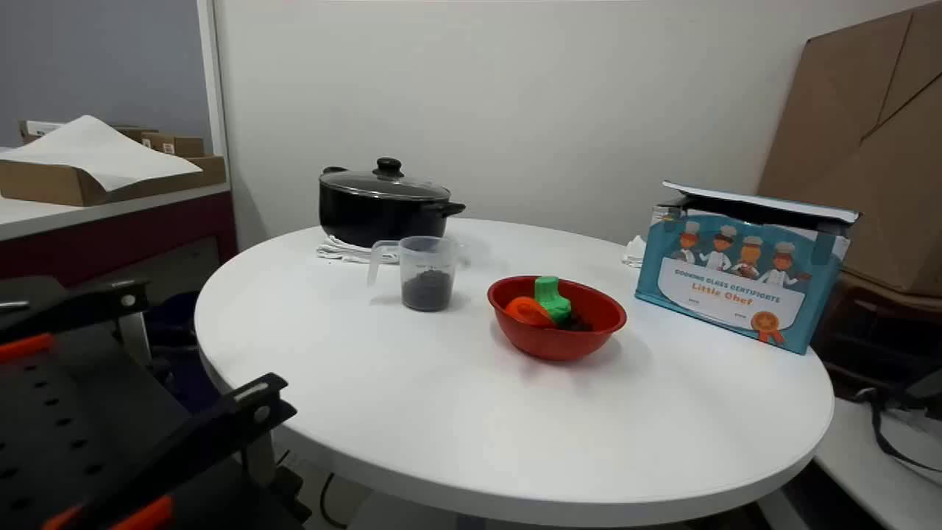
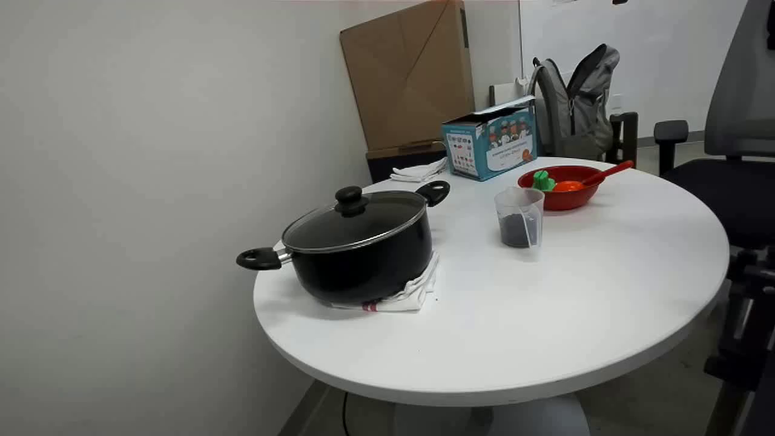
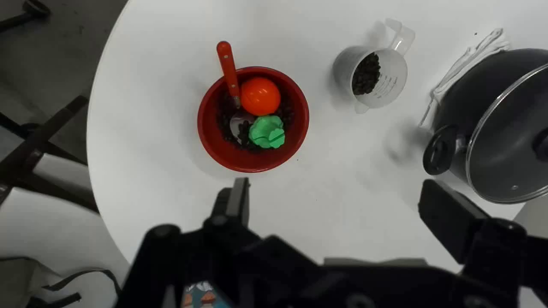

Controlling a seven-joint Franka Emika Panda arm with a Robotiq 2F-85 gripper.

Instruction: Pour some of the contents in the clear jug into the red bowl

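The clear jug (image 1: 428,250) stands upright on the white table, its handle toward the pot side in the wrist view (image 3: 396,79). Its dark granular contents (image 1: 427,291) fill the lower part and show through its wall in both exterior views, and through its mouth in the wrist view (image 3: 366,75). The red bowl (image 1: 552,342) stands apart from the jug; it also shows in the wrist view (image 3: 252,166). It holds an orange ball-like piece, a green piece, dark granules and a red-handled utensil. My gripper (image 3: 336,182) is open and empty; both exterior views leave it out.
A black lidded pot (image 2: 363,266) sits on a folded white cloth (image 2: 412,293), near the jug. A blue printed box (image 1: 736,276) stands at the table's edge beyond the bowl. Another white cloth (image 2: 418,171) lies beside the box. A chair (image 2: 726,181) stands beside the table.
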